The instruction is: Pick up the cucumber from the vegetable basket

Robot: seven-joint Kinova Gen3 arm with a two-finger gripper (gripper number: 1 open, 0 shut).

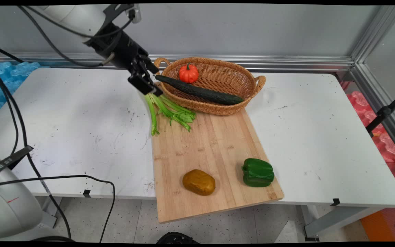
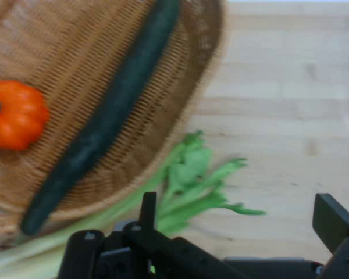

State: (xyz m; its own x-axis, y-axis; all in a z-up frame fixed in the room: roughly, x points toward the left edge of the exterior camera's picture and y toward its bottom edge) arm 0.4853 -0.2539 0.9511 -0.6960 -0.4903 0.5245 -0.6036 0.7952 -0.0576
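the claw [image 1: 145,79] hangs in the upper left of the frame, its fingers spread apart and gripping nothing, just above the pale end of the celery [image 1: 167,111]. the celery lies at the top left corner of the cutting board [image 1: 214,151] on the desk [image 1: 63,120]. just right of the claw, a cucumber [image 1: 199,90] lies slantwise in the basket [image 1: 214,73] beside a small orange pumpkin [image 1: 188,72]. a potato [image 1: 199,182] and a green pepper [image 1: 258,172] sit at the board's lower end.

A wicker basket [image 1: 218,106] on the white tabletop [image 1: 74,137] holds an orange pumpkin [image 1: 188,73] and a dark cucumber [image 1: 201,92]. Celery [image 1: 170,111] lies just beside it, its leafy ends on the wooden cutting board [image 1: 211,144]. A brown potato [image 1: 199,182] and a green pepper [image 1: 258,172] rest apart near the board's front edge.
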